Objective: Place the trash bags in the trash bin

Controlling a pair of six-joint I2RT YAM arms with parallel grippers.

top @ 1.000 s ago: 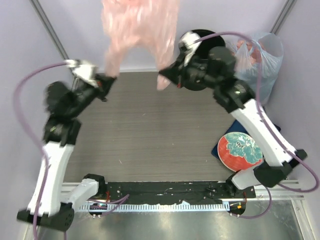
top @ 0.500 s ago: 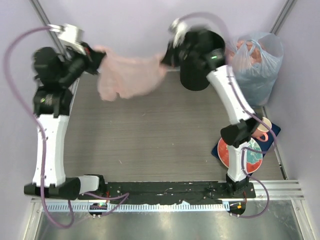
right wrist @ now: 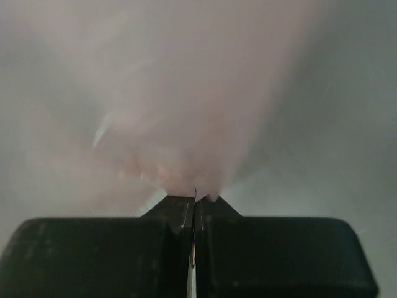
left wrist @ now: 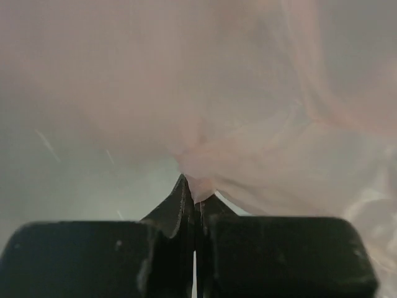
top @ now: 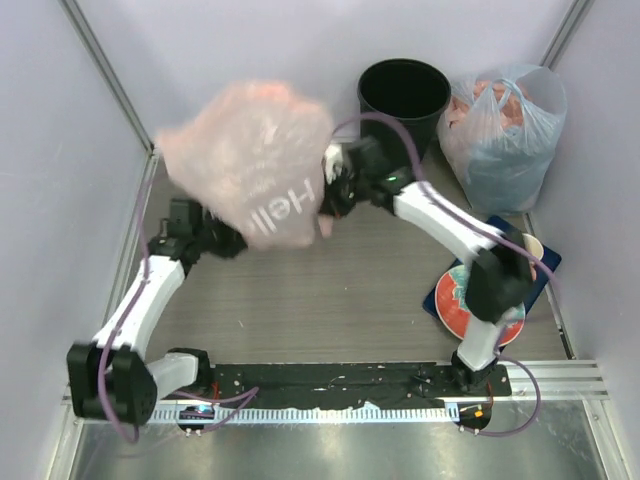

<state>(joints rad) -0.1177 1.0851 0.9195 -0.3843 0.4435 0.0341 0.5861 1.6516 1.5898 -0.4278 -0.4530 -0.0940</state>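
Observation:
The pale pink trash bag (top: 255, 165) is puffed up with air and blurred, with white "Hello" lettering, hanging between both arms above the floor's middle left. My left gripper (top: 232, 240) is shut on the bag's lower left edge; the left wrist view shows the pink film (left wrist: 205, 149) pinched at my closed fingertips (left wrist: 186, 198). My right gripper (top: 325, 205) is shut on the bag's right edge; the right wrist view shows film (right wrist: 180, 124) bunched in my closed jaws. The black trash bin (top: 403, 92) stands upright and open at the back, right of the bag.
A bulging clear-bluish bag (top: 505, 130) with pink and blue contents stands right of the bin. A red and teal plate (top: 470, 305) and a cup (top: 535, 245) lie on a dark blue mat at the right. Pale lavender walls close the left, back and right sides.
Both arms came down and toward the near side with the bag. The bag, stretched flat between them near the back wall before, has ballooned with air.

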